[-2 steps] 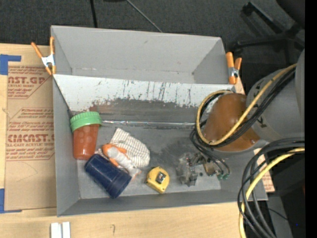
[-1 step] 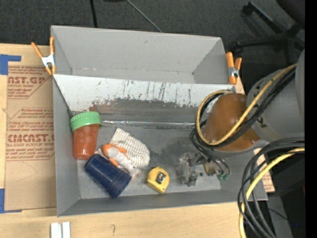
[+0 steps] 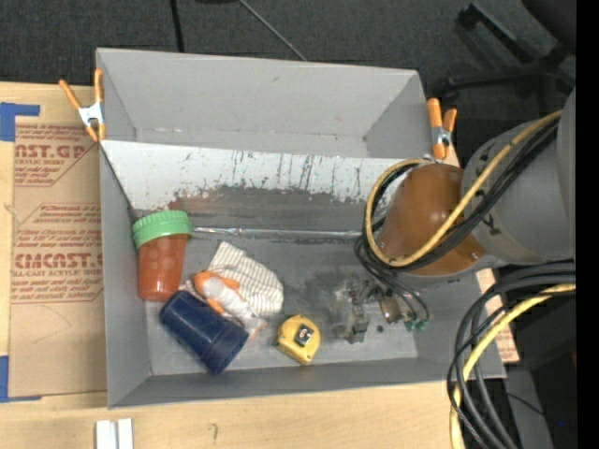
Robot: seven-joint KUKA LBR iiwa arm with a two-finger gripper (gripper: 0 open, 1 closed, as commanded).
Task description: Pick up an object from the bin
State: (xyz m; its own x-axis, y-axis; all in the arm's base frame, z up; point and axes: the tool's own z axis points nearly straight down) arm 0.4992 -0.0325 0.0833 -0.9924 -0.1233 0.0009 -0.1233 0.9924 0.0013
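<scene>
So far nothing is picked, as I judge it. My claw (image 3: pixel 360 311) is low in the right near part of the bin (image 3: pixel 253 92), over the bare grey floor, and I see no object in it. Whether it is spread or pressed together I cannot tell, because the dark metal parts mix with small wires and with shadow.

The nearest thing is the yellow tape measure (image 3: pixel 299 337). It lies just left of my claw, close to the near wall, and is apart from it. Farther left is a small heap: a white cloth (image 3: pixel 251 283) with an orange piece (image 3: pixel 217 290) on it, and a dark blue cup (image 3: pixel 204 330) on its side, touching the cloth. By the left wall is an orange jar with green lid (image 3: pixel 159 255). All of these rest on the floor, so the whole task is left: to come over one thing, close on it and lift it out.

Some things are hard to read. My orange wrist cover (image 3: pixel 426 218) and the looped cables (image 3: pixel 393 185) hide the right part of the floor, and perhaps something small lies under them. The orange piece I cannot name. If the jar stands or lies, I cannot say. How high my claw hangs over the floor is also not clear.
</scene>
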